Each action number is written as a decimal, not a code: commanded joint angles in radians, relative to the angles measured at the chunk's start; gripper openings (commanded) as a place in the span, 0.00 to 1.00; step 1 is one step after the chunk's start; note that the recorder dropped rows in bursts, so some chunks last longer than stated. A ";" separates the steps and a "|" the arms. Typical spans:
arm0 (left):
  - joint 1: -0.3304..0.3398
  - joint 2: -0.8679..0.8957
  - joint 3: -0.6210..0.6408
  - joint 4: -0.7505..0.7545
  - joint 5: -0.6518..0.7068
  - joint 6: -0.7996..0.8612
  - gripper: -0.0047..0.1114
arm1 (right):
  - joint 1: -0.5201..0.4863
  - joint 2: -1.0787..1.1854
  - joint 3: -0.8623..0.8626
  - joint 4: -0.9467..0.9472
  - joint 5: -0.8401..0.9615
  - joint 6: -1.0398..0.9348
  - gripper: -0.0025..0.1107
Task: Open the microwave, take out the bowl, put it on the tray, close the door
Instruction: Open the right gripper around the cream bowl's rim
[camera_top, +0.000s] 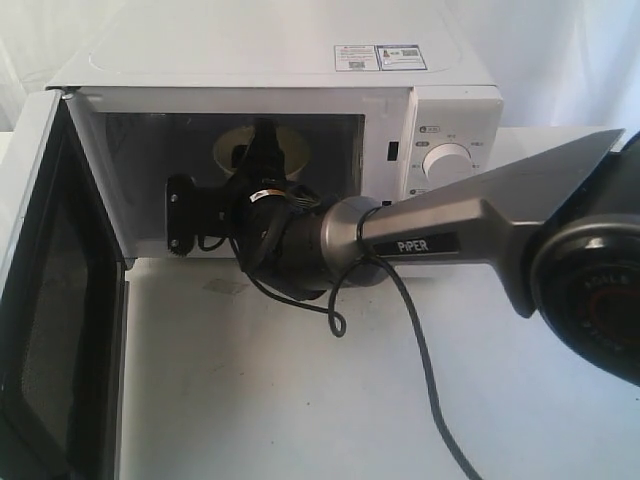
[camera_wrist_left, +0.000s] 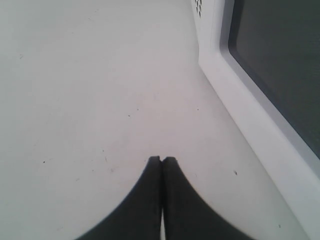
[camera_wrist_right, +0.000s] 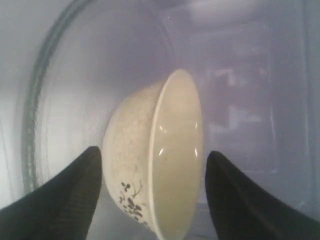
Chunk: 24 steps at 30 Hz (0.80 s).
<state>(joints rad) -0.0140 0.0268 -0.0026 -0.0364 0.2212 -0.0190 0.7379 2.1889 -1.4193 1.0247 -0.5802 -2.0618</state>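
The microwave (camera_top: 270, 50) stood toward the counter's (camera_top: 300, 400) far edge with the door (camera_top: 50, 300) swung open. The bowl (camera_wrist_right: 160, 165) sat inside it on the turntable (camera_wrist_right: 45, 100), between the released jaws of the right claw (camera_wrist_right: 153, 152). An off-centre closure could skid the bowl across the glass or slip off its curved wall. Only the right wrist view showed the jaw clearance, which the exterior view hid, and only the left wrist view showed the left claw (camera_wrist_left: 161, 159) clenched and empty beside the door.
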 joint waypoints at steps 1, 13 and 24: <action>0.003 -0.006 0.003 -0.008 0.004 -0.003 0.04 | -0.013 0.001 -0.004 -0.009 -0.007 0.007 0.52; 0.003 -0.006 0.003 -0.008 0.004 -0.003 0.04 | -0.037 0.001 -0.040 -0.011 0.047 0.007 0.52; 0.003 -0.006 0.003 -0.008 0.004 -0.003 0.04 | -0.043 0.071 -0.111 -0.002 0.071 0.007 0.52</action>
<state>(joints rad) -0.0140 0.0268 -0.0026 -0.0364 0.2212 -0.0190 0.7023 2.2469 -1.5123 1.0212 -0.5051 -2.0610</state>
